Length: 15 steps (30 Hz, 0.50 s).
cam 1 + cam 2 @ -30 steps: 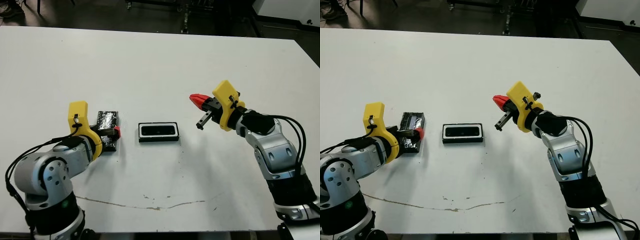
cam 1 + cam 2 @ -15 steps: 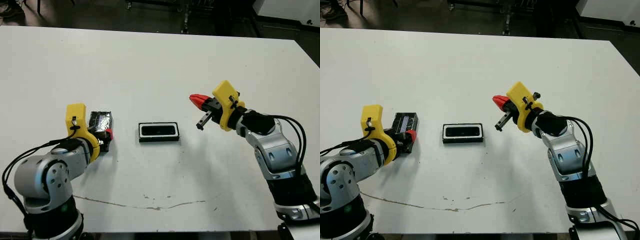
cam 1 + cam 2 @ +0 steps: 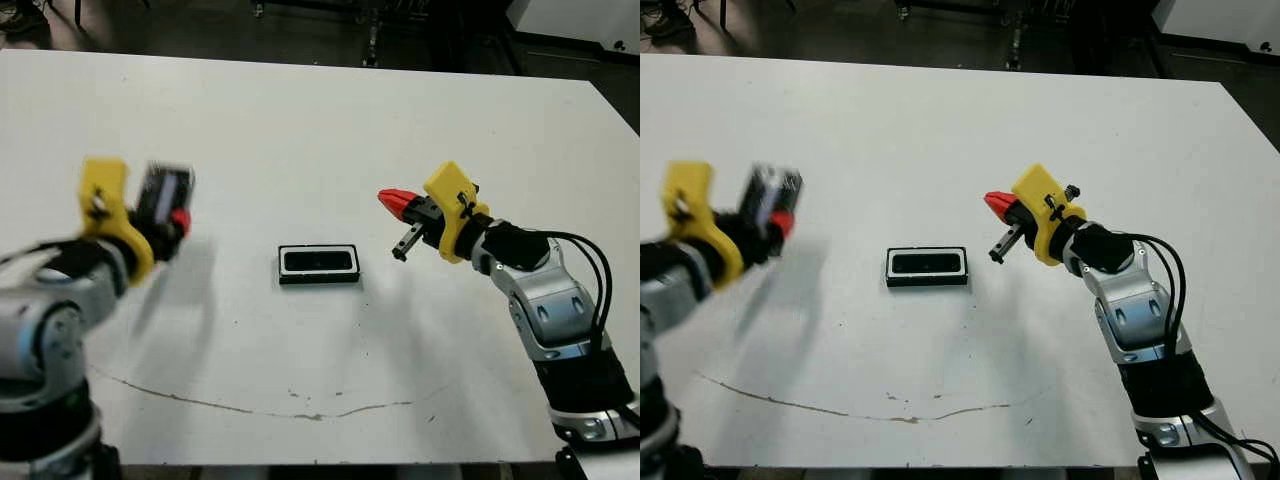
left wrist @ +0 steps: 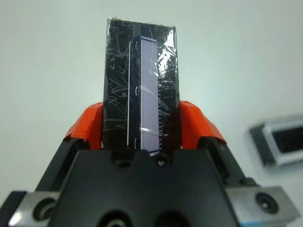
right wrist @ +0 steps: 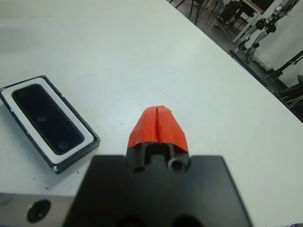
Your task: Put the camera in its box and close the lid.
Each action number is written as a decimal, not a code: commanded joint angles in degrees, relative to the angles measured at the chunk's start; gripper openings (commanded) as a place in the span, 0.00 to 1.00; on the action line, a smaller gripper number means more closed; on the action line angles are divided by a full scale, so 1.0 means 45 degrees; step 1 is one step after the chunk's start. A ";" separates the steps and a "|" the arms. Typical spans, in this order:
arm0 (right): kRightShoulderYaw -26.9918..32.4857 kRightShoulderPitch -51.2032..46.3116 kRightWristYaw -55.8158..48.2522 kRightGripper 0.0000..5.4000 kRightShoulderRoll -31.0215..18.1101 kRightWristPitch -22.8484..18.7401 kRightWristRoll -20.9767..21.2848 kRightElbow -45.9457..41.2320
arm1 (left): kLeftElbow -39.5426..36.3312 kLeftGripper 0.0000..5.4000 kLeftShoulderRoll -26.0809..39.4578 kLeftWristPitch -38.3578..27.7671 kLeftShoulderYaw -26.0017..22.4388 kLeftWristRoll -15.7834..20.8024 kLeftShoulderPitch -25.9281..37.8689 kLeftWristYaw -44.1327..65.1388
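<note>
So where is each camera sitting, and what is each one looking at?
Left eye and right eye views: on the robot's head, looking down at the white table; both arms show, with the shallow black tray with white lining between them.
Left wrist view: on the left arm, looking along the left hand, which pinches the shiny speckled black cover.
Right wrist view: on the right arm, looking past the shut right hand at the table.
All the views share the tray, which holds the thin black slab.
</note>
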<state>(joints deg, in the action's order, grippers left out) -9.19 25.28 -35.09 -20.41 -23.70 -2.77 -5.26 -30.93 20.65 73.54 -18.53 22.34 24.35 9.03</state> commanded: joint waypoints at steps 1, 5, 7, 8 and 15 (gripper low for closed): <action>0.0255 -0.0307 0.0105 0.00 -0.0125 -0.0186 -0.0194 -0.0123 | 0.0941 0.59 0.1116 -0.1207 0.0111 0.0369 0.0346 0.1411; 0.0386 -0.0376 0.0130 0.00 -0.0193 -0.0287 -0.0276 -0.0190 | 0.2238 0.59 0.2302 -0.2653 0.0480 0.0769 0.0992 0.3292; 0.0483 -0.0415 0.0176 0.00 -0.0206 -0.0336 -0.0321 -0.0200 | 0.2885 0.59 0.2762 -0.3411 0.0721 0.0858 0.1266 0.4141; 0.0563 -0.0426 0.0177 0.00 -0.0209 -0.0344 -0.0380 -0.0159 | 0.3185 0.59 0.2957 -0.3777 0.0871 0.0859 0.1397 0.4514; 0.1140 -0.0114 0.0030 0.00 -0.0490 -0.0267 -0.0639 0.0440 | 0.4829 0.59 0.4351 -0.6754 0.2708 0.0182 0.2092 0.7303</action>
<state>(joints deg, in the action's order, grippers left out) -5.21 24.23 -34.59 -21.17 -24.76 -5.10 -4.30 -10.64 38.76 45.37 -8.13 23.85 32.63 39.44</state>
